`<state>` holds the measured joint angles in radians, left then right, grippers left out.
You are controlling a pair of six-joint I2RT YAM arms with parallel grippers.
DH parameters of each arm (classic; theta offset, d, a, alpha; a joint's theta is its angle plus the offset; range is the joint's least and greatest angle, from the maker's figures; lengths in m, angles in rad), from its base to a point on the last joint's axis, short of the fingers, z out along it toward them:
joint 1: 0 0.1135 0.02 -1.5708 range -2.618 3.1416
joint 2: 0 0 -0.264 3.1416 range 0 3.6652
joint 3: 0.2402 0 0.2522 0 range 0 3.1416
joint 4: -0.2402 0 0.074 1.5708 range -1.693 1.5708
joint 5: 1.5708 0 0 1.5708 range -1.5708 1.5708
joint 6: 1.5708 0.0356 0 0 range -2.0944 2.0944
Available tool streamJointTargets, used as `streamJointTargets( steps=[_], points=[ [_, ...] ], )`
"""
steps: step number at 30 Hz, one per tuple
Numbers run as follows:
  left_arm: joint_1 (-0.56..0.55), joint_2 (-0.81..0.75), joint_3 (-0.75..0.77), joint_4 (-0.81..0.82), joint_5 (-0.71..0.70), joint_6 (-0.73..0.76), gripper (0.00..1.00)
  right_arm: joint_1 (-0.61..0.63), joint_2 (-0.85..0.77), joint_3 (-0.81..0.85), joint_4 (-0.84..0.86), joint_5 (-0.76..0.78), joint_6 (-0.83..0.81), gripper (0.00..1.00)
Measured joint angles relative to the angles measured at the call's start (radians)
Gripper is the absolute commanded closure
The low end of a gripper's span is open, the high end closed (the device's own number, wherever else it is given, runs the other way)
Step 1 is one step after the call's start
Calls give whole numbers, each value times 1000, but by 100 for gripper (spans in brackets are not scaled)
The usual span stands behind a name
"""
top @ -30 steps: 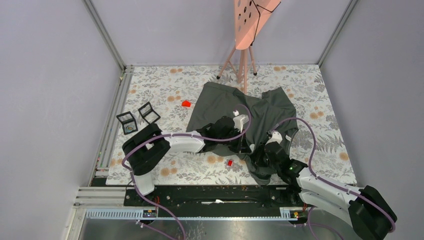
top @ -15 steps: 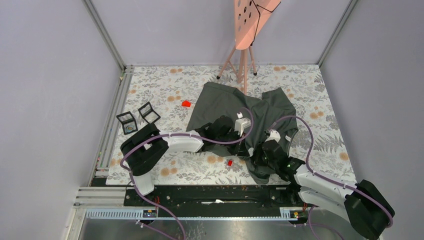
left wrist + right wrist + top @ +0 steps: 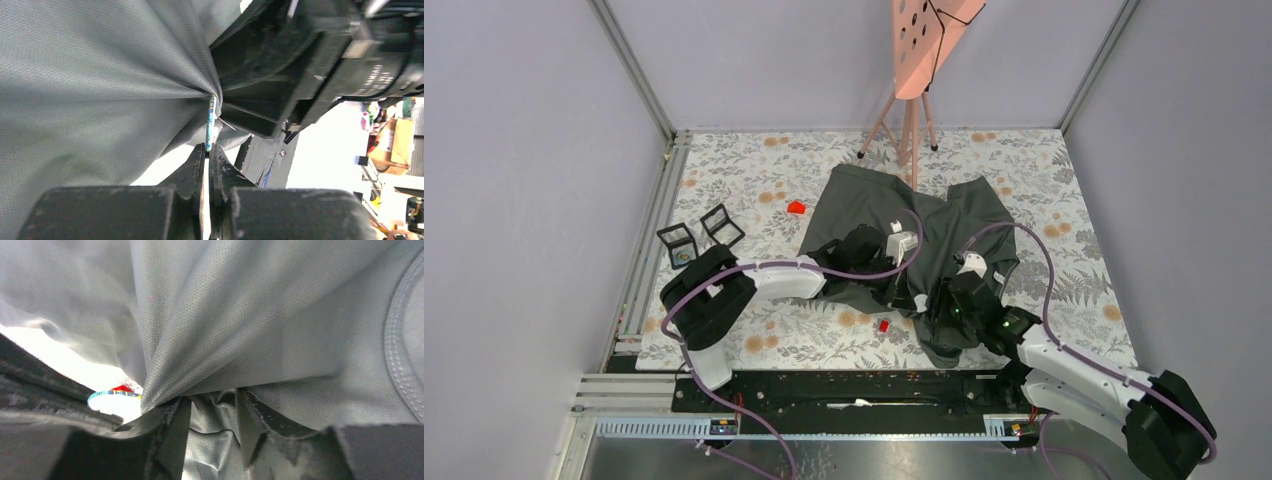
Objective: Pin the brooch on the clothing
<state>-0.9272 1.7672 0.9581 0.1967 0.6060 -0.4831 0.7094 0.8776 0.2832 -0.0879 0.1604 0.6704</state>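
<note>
The dark grey T-shirt [image 3: 924, 215] lies crumpled on the flowered table. My left gripper [image 3: 912, 292] reaches in at its near edge. In the left wrist view it [image 3: 208, 147] is shut on the lower rim of the brooch [image 3: 210, 122], a thin disc seen edge-on with a blue-green rim. The brooch's top edge touches bunched shirt fabric [image 3: 100, 85]. My right gripper [image 3: 936, 300] meets it from the right. In the right wrist view it [image 3: 212, 415] is opening around a fold of the shirt [image 3: 260, 315], and the brooch [image 3: 112, 396] shows just to the left.
A pink perforated board on a tripod [image 3: 914, 60] stands at the back. Two small red pieces [image 3: 796, 207] [image 3: 884, 325] lie on the table. Two black open frames [image 3: 679, 243] [image 3: 722, 225] sit at the left. Grey walls close in three sides.
Both wrists have shifted slightly while staying together at the shirt's near edge. The right arm has edged up. The left grip is unchanged; the right gripper has opened wider.
</note>
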Motion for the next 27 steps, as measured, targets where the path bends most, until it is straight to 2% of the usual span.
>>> streamJointTargets(
  steps=[6,11,20,27],
  points=[
    [55,18,0,35,61,-80,100,-4,-129,55,-166,42,-19,34],
    [86,49,0,87,84,-105,100,-4,-244,85,-248,28,-30,25],
    [125,65,0,105,188,-76,100,-137,-270,104,-233,-126,-122,27],
    [146,65,2,80,261,-22,100,-217,-246,25,-88,-320,-133,34]
  ],
)
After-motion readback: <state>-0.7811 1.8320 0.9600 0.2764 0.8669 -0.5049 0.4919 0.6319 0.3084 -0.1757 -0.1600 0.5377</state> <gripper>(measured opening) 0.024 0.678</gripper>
